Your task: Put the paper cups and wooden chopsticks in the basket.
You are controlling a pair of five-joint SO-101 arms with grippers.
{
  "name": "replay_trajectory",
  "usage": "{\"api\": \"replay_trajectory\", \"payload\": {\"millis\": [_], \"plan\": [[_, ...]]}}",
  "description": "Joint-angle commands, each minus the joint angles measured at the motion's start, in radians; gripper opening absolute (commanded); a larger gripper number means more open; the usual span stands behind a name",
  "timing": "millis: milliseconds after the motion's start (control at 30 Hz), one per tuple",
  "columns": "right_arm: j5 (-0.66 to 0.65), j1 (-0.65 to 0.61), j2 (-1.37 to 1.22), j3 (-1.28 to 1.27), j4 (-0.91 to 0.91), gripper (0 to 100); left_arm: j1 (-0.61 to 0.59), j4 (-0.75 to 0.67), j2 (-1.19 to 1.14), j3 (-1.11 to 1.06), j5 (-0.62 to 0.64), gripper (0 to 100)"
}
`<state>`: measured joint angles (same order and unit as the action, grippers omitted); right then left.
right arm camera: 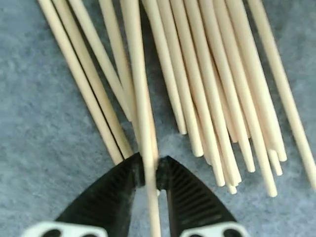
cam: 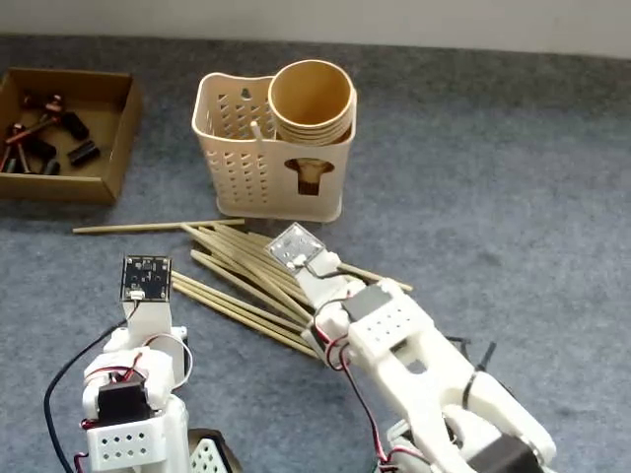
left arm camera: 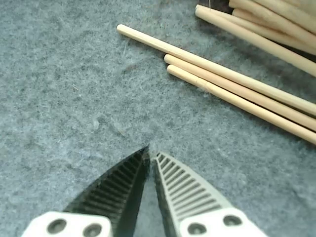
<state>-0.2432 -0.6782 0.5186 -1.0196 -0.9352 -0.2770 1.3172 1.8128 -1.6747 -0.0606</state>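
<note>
A cream perforated basket (cam: 244,168) stands at the back of the grey carpet, with stacked paper cups (cam: 311,99) inside it. Several wooden chopsticks (cam: 242,271) lie fanned out on the carpet in front of it. My right gripper (right arm camera: 149,165) is down over this pile and shut on one chopstick (right arm camera: 139,84), which runs between its black fingers (right arm camera: 118,192); the other chopsticks (right arm camera: 217,98) lie loose beside it. My left gripper (left arm camera: 150,154) is shut with nothing in it, just above bare carpet, a short way from the ends of three chopsticks (left arm camera: 222,84).
A brown cardboard box (cam: 120,133) with small dark parts sits at the back left. One chopstick (cam: 148,227) lies apart, pointing left. The right arm's white body (cam: 414,365) covers part of the pile. Open carpet stretches to the right.
</note>
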Motion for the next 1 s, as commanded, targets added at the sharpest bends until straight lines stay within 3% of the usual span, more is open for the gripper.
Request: {"api": "replay_trajectory", "payload": {"millis": [0, 367, 967], "plan": [[0.003, 0.01, 0.122, -0.031, -0.01, 0.5, 0.015, 0.003, 0.004, -0.021, -0.008, 0], [0.003, 0.012, 0.369, -0.124, -0.067, 0.5, 0.015, 0.003, 0.004, -0.021, -0.008, 0], [0.003, 0.007, 0.39, -0.125, -0.105, 0.5, 0.015, 0.003, 0.004, -0.021, -0.008, 0]]}}
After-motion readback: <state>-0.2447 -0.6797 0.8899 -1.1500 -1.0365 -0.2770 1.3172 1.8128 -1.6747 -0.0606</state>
